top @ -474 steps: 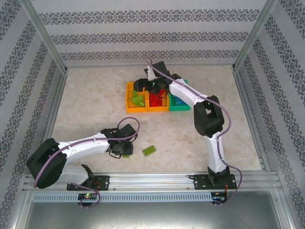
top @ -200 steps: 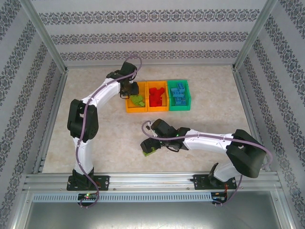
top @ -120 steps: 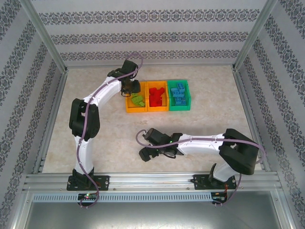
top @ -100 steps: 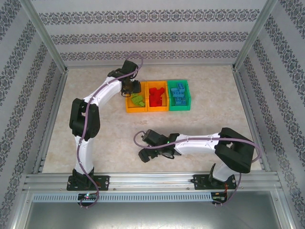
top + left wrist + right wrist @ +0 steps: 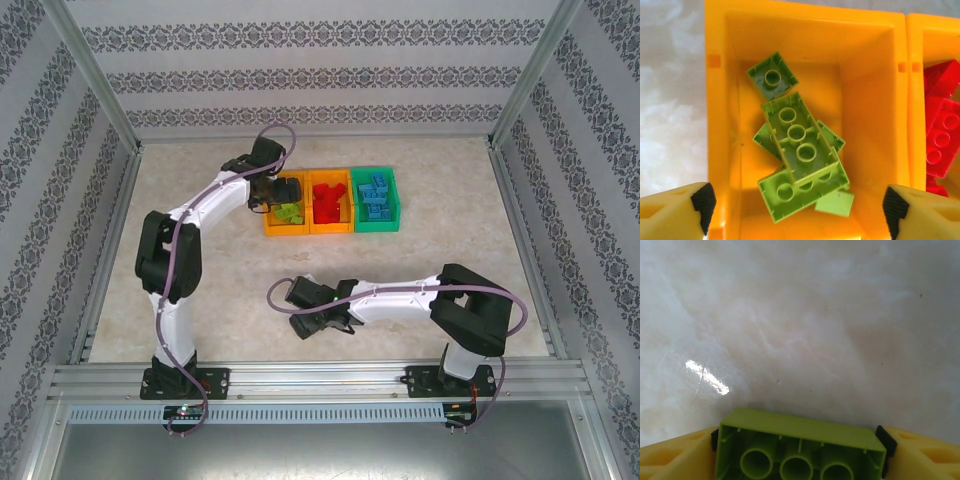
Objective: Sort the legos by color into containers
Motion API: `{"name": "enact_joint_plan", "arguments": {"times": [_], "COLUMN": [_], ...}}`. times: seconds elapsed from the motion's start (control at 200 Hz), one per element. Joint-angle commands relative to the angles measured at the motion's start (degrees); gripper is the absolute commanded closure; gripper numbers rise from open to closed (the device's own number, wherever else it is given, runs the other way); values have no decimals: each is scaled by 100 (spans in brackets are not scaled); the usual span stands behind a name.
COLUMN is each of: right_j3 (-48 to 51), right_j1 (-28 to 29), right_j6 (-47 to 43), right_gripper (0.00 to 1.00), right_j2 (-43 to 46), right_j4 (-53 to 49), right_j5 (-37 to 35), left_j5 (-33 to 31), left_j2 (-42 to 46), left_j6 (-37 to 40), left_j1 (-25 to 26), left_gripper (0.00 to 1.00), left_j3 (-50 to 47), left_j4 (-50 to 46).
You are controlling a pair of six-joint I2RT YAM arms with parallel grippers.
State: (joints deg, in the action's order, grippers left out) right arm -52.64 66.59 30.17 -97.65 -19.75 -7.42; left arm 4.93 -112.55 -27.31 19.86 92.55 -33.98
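My left gripper hangs open over the left orange container, seen from above as the left gripper. Several light green legos lie piled inside that bin, none between the fingers. The middle orange container holds red legos, and the green container holds blue legos. Low over the table near the front sits my right gripper. In its wrist view a green lego lies hollow side up between the fingers, with a pad against each end of it.
The three bins stand in a row at the back middle of the pale marbled table. Metal frame rails and patterned walls close off the sides. Red legos show at the right edge of the left wrist view.
The left gripper opened over the left orange bin. The right arm came down over the loose green lego near the front, and its jaws closed in on the brick's ends.
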Motion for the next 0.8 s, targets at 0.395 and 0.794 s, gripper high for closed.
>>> {"name": "enact_joint_plan", "arguments": {"times": [0.395,0.794], "right_j3": [-481,-1589], "right_j1": [-413,-2894], "right_j6": [-332,611], "right_gripper": [41,41], "right_j2": [718,203], "right_j4": [103,1558], "right_j5": [25,2025], "left_j5": [-946,-1402], "left_j2": [2493,3756], "left_j6": [-379,-406], "left_j1": [11,2], "left_gripper": [0,0], "left_j3": [-2383,-3911], "left_j4": [1090,1414]}}
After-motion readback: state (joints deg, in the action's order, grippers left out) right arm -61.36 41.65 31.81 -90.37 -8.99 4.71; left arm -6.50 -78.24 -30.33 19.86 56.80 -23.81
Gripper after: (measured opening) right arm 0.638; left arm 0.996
